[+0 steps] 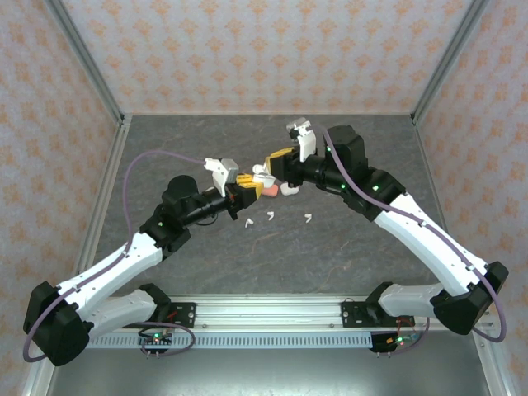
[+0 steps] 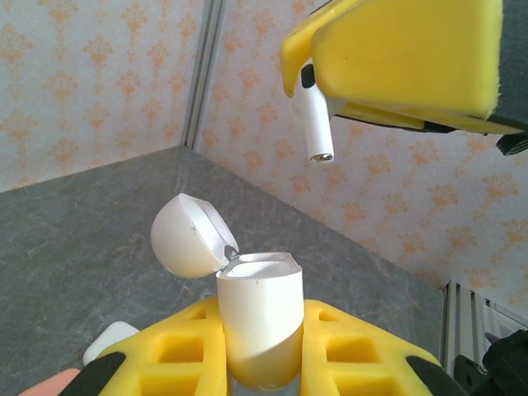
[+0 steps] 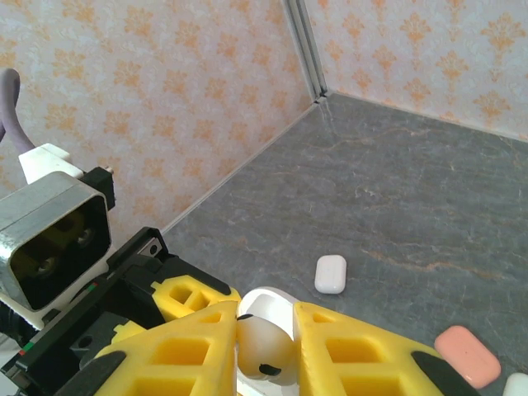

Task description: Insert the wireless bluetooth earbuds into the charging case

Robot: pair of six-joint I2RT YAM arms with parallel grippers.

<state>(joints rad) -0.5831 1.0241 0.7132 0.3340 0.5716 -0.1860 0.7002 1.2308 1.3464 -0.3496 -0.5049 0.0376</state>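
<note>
Overhead, right gripper (image 3: 266, 351) pinches an earbud (image 2: 316, 124) (stem down) above the case (image 2: 260, 305) clamped in left gripper (image 2: 262, 351).

The top camera hangs above and behind me, looking down and forward over the whole table (image 1: 355, 247), from its near edge to both far corners. The left wrist camera rides close behind my left claw (image 2: 260, 318), tilted up past the charging case (image 2: 257, 289) toward one table corner. The right wrist camera sits equally close behind my right claw (image 3: 266, 330), facing a table corner. Both wrist views share the earbud (image 3: 264, 353). All three share the table's middle.
</note>
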